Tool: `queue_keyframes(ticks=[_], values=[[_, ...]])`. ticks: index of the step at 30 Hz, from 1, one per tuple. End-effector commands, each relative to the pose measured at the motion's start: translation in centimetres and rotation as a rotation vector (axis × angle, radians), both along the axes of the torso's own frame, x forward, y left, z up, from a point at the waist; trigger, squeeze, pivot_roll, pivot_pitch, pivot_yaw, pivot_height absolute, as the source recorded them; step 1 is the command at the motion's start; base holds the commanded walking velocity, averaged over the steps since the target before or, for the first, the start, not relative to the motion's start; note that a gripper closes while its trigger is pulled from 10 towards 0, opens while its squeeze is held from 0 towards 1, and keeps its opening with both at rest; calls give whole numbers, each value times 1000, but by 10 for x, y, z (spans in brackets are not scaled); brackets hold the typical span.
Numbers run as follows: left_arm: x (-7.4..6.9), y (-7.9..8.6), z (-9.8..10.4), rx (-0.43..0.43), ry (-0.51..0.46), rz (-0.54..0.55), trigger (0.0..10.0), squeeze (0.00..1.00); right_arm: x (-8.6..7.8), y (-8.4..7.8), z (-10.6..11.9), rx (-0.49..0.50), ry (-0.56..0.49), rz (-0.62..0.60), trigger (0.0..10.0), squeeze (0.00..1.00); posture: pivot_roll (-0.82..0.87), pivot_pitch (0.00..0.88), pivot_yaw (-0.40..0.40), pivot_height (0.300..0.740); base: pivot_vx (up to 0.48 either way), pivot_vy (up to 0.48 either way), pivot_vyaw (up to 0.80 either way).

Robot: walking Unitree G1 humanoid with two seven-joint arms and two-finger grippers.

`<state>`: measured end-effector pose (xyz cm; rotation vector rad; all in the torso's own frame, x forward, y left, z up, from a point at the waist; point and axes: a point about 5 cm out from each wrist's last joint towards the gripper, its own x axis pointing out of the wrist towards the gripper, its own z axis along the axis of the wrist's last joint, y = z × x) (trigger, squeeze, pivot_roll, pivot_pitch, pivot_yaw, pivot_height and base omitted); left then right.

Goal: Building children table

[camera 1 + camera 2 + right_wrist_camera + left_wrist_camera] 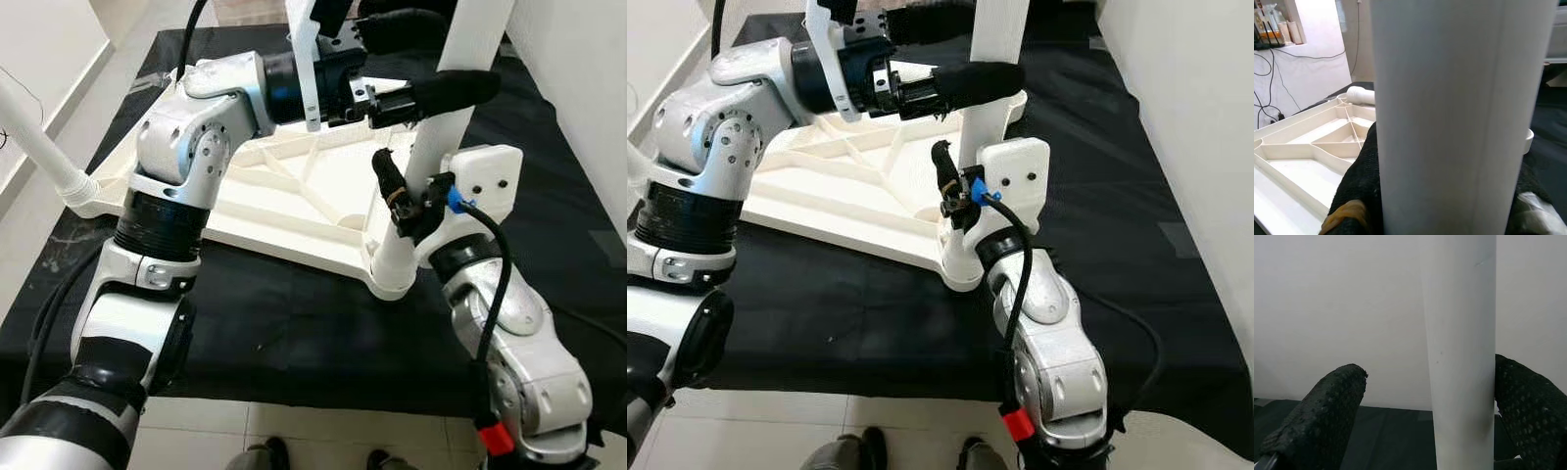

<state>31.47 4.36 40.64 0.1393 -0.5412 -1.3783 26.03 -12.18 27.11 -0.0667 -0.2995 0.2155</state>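
Note:
The white table top [294, 196] lies upside down on a black cloth, ribs up. A white table leg [423, 157] stands upright in the socket at its near right corner. My right gripper [407, 171] is shut on this leg low down, and in the right wrist view the leg [1459, 112] sits tight between the black fingers. My left gripper [465, 54] reaches across higher up and is open around the same leg [1459, 357]. One of its fingers [1528, 406] touches the leg and the other stands apart. A second leg [44, 147] sticks out from the near left corner.
The black cloth [294, 333] covers a work table under the table top and ends at pale tiles [323, 426] near me. Two dark shoe tips [265, 455] show at the bottom edge. A white wall [588, 78] runs close on the right.

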Motion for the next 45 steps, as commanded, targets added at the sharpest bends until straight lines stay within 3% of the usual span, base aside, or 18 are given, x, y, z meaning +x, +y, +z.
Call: queue_keyframes(ticks=[1, 14, 19, 24, 25, 27, 28, 45], values=[[3, 6, 5, -23, 8, 28, 10000, 0, 5, -7, -42, -24, 216, -46, 0, 0, -4, 272, 85, 740, 0, 0, 0], [1, -1, 5, -2, 4, -19, 10000, 0, -3, 6, -37, -102, 113, 32, 0, 0, -3, 266, 93, 740, 0, 0, 0], [-6, -4, 3, 61, -14, -100, 10000, 0, -4, 12, -39, -157, 92, 73, 0, 0, -5, 262, 97, 740, 0, 0, 0], [-7, -3, 1, 101, -28, -112, 10000, 0, -4, 15, -40, -172, 83, 87, 0, 0, -4, 261, 96, 740, 0, 0, 0], [-6, -3, 1, 105, -31, -101, 7059, 0, -3, 15, -40, -169, 81, 88, 0, 0, -1, 256, 95, 740, 0, 0, 0], [-6, -3, 1, 105, -31, -101, 7059, 0, -3, 15, -40, -169, 81, 88, 0, 0, -1, 256, 95, 740, 0, 0, 0], [-5, -2, 0, 102, -29, -88, 0, 0, -3, 16, -40, -167, 81, 89, 0, 0, 0, 254, 95, 740, 0, 0, 0], [-10, -2, 0, 107, -39, -70, 0, 0, 2, 14, -41, -147, 90, 85, 0, 0, 0, 252, 93, 740, 0, 0, 0]])
